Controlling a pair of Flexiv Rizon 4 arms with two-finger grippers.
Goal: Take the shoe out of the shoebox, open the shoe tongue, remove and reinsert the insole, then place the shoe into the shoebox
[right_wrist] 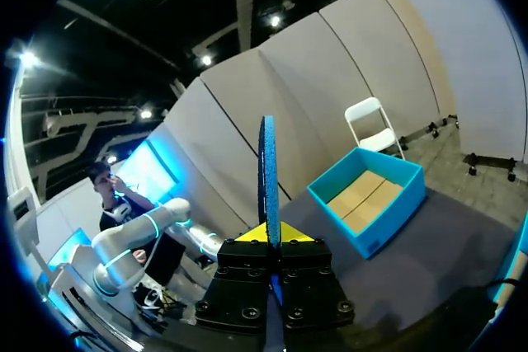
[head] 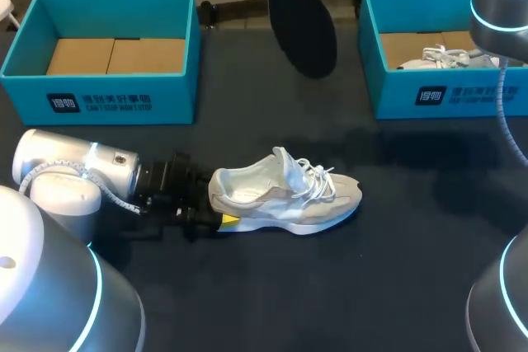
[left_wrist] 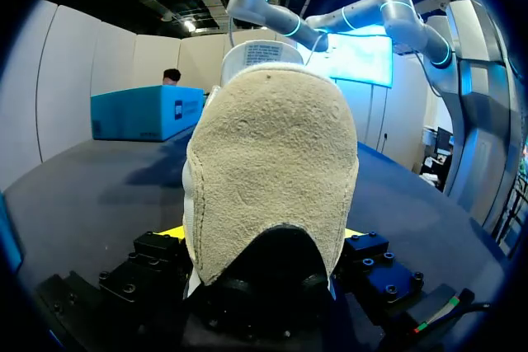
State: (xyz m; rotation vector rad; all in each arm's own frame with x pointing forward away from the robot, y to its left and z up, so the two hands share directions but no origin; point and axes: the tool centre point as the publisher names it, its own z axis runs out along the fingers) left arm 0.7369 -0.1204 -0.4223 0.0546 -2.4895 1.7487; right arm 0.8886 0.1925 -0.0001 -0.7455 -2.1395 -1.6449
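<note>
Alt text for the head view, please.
A white sneaker lies on the dark table, its heel gripped by the left gripper. A black insole hangs between an empty teal shoebox and a second shoebox holding another shoe.

Two shoeboxes, two shoes, one insole

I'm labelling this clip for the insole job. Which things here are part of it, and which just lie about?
In the job: white sneaker, black insole, left end effector, right end effector, empty shoebox.
Lying about, probably: second shoebox, other sneaker inside it.
</note>
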